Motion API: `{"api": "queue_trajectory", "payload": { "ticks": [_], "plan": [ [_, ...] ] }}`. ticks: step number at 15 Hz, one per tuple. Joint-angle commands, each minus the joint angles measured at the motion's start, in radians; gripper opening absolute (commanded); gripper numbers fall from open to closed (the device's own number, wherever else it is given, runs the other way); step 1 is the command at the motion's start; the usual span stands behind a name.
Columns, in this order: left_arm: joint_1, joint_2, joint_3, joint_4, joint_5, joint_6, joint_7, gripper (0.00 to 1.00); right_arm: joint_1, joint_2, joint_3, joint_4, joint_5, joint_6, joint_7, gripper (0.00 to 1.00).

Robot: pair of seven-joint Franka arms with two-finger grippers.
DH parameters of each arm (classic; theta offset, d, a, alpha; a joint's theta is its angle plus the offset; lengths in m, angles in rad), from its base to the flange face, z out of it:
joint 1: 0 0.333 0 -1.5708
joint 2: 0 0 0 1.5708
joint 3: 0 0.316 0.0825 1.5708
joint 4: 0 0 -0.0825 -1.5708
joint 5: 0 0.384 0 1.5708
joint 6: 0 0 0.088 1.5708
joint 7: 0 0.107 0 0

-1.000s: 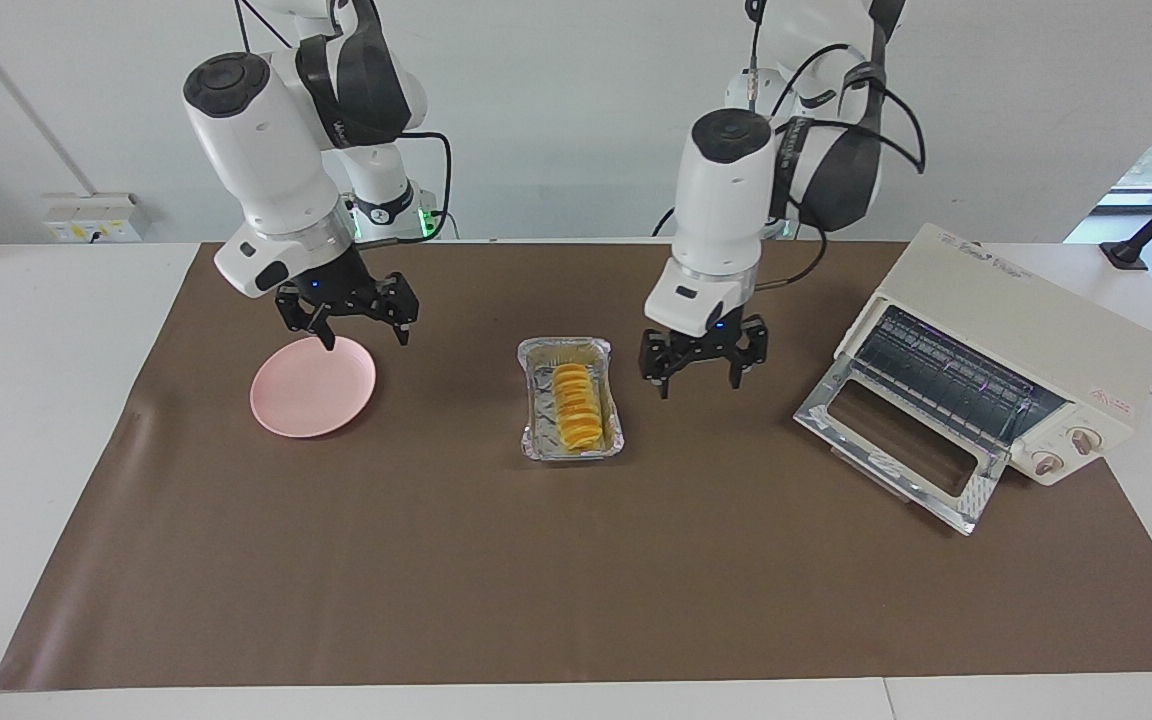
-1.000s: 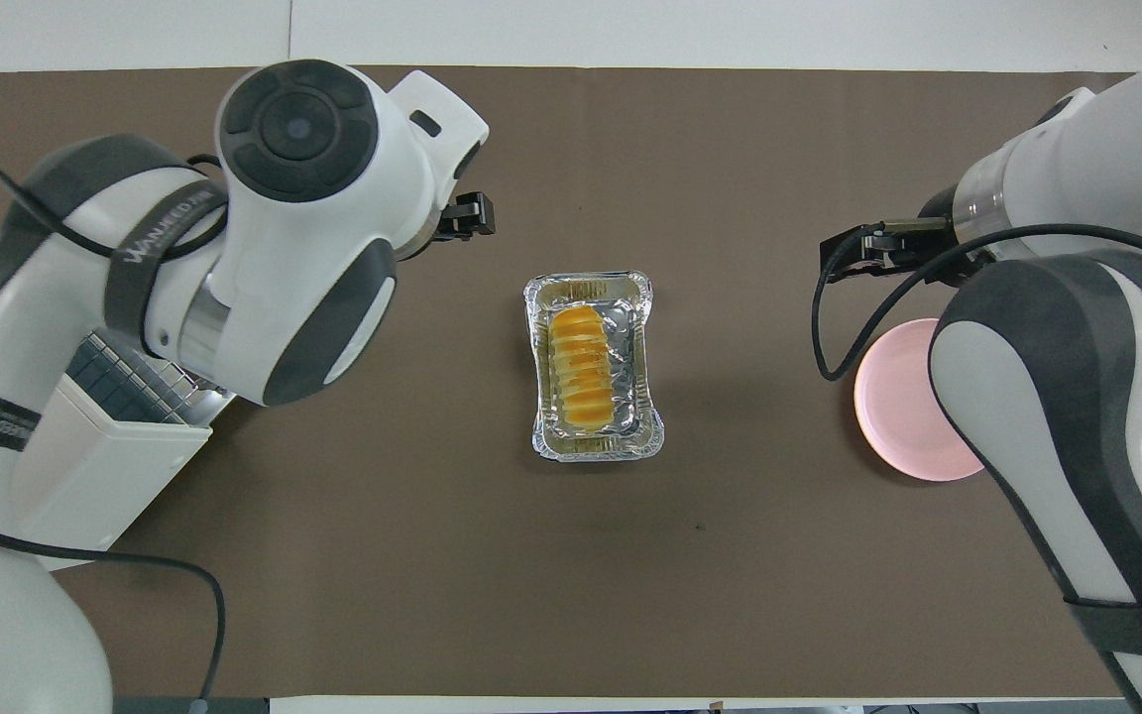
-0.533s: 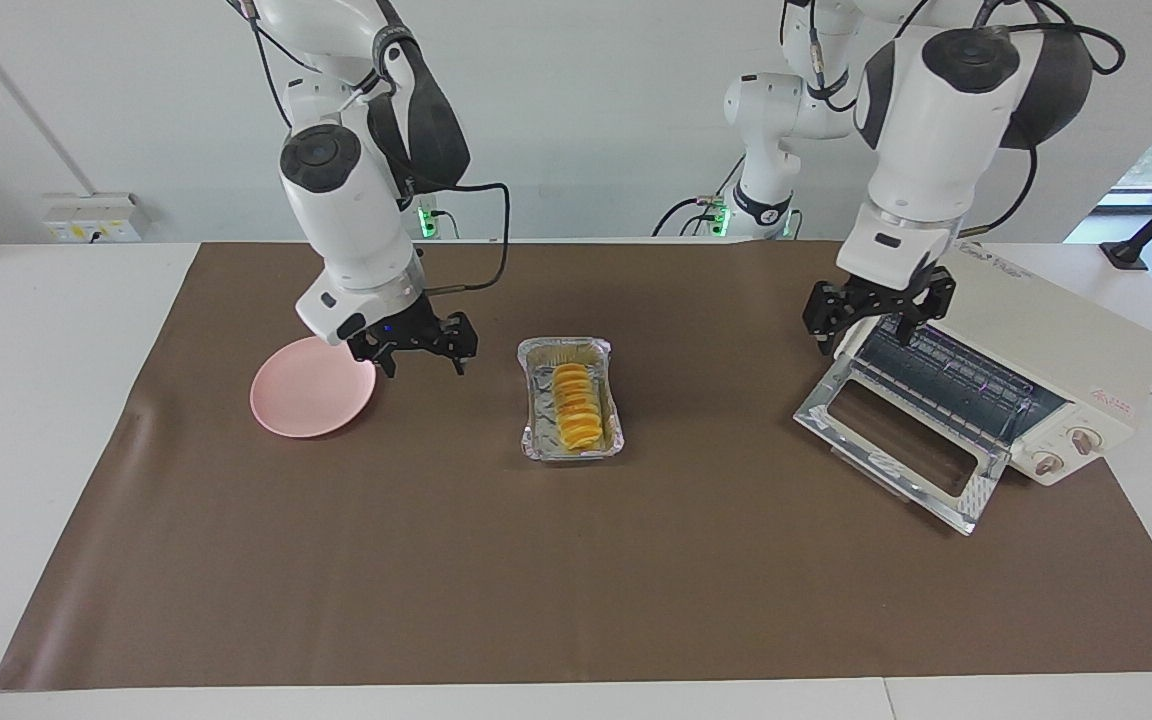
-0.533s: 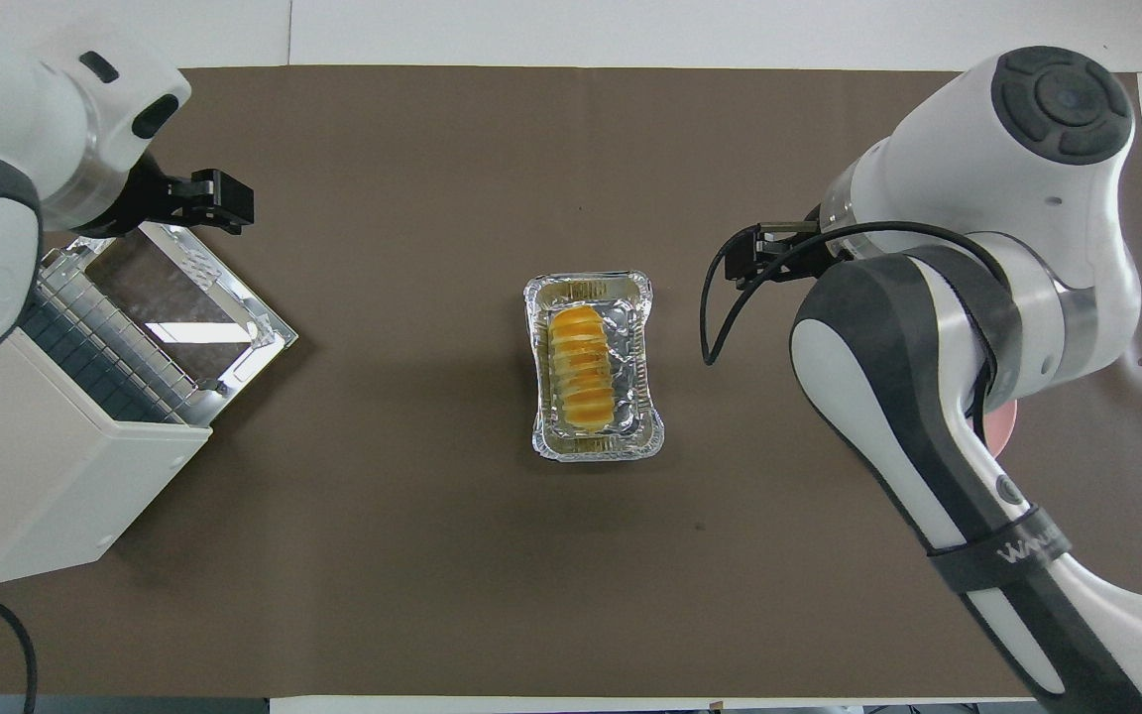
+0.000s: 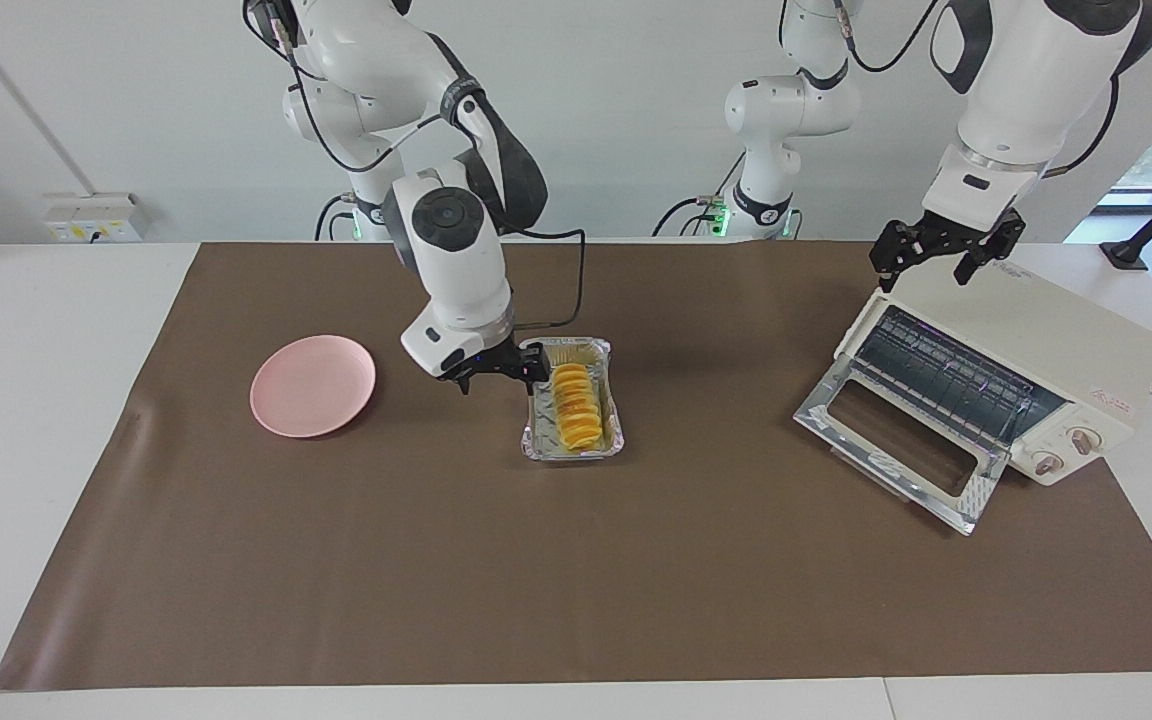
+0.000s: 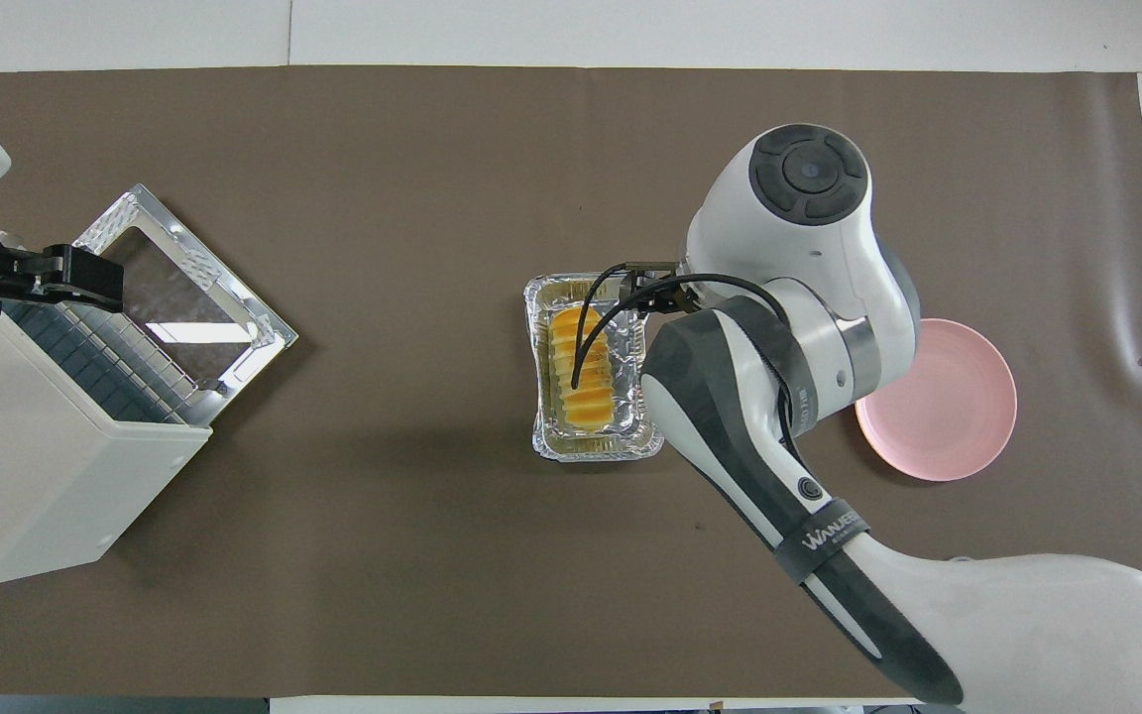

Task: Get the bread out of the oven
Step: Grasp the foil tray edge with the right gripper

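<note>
the bread (image 5: 577,404), a small golden-orange loaf with crosswise ridges, lies lengthwise in a silver foil tray (image 5: 611,430) on the brown mat (image 5: 576,580), well apart from the toaster oven (image 5: 1026,350), toward the right arm's end of the table from it. so the loaf is already out of the oven, whose glass drop-down door (image 5: 901,440) hangs open with a bare wire rack (image 5: 946,375) showing.

the right gripper (image 5: 498,372) is still well above the table, coming down just beside the tray's long wall, at the end of the tray farther from the robots. its fingers stand spread and hold nothing; whether a fingertip touches the foil rim is not clear. the left gripper (image 5: 946,250) hangs over the oven's top near its upper front edge, fingers also spread and empty; that arm seems to wait.

the loaf looks light and soft, likely to dent or break along its ridges under a hard pinch. the sound grip is probably across its narrow width near the middle, fingers down both long sides, squeezing gently. the tray is thin foil, so it would likely crumple and may slide or lift with the loaf. the round pink plate (image 5: 313,385) lies farther from the oven than the tray.
</note>
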Motion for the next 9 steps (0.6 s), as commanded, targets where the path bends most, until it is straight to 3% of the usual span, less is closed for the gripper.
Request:
{"api": "queue_trajectory", "payload": {
  "ticks": [1,3,5,9],
  "plan": [
    [0.021,-0.021,0.0,-0.039,-0.041,-0.012,0.031,1.0,0.011,-0.012,0.0,-0.066,-0.013,0.094,0.071,1.0],
    [0.021,-0.044,0.0,-0.077,-0.041,-0.005,0.037,1.0,0.011,-0.01,0.0,-0.089,-0.013,0.123,0.076,1.0],
    [0.012,0.0,0.0,-0.052,-0.038,0.006,0.09,1.0,0.011,-0.012,0.0,-0.13,-0.01,0.172,0.079,1.0],
    [-0.006,0.0,0.0,-0.036,-0.035,-0.031,0.103,1.0,0.012,-0.007,0.002,-0.168,-0.01,0.226,0.125,1.0]
  ]
}}
